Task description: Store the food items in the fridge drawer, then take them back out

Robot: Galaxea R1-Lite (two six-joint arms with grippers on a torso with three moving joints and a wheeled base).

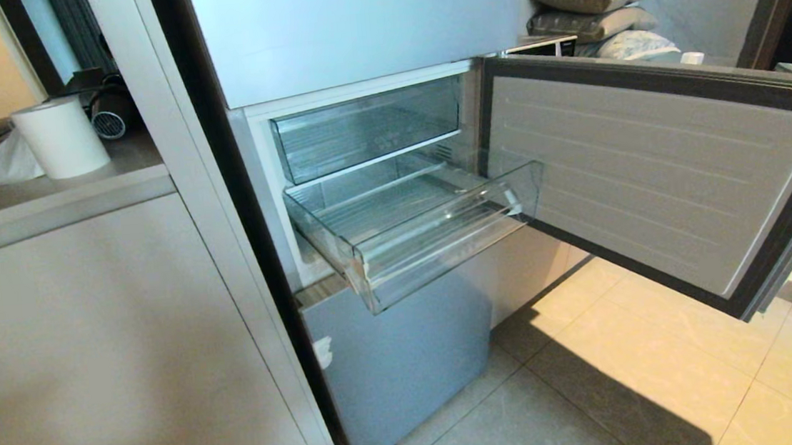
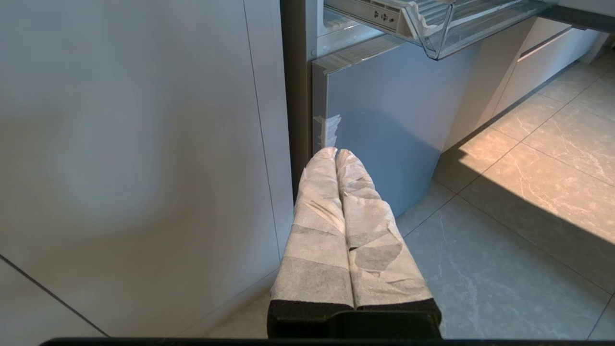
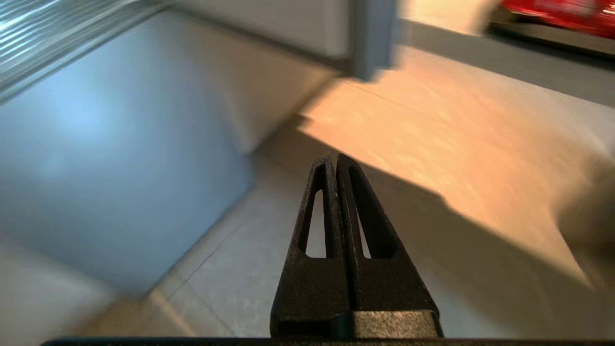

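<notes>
A tiled kitchen floor [image 1: 596, 377] lay before the open fridge. Left to right: a paper-towel roll [image 1: 61, 137], the fridge drawer [image 1: 433, 237] pulled out and holding nothing, the fridge door [image 1: 657, 171]. Low down, left gripper [image 2: 335, 153] and right gripper [image 3: 332, 157] had jaws together, empty.

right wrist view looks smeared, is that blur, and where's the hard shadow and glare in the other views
Right wrist view: motion-smeared all over, only the shut black right gripper sharp. Head view: crisp, warm sunlight on the beige tiled floor cut by a hard dark shadow; soft sheen on the pulled-out clear plastic fridge drawer. Left wrist view: sharp, same sunlit patch and shadow edge.
</notes>
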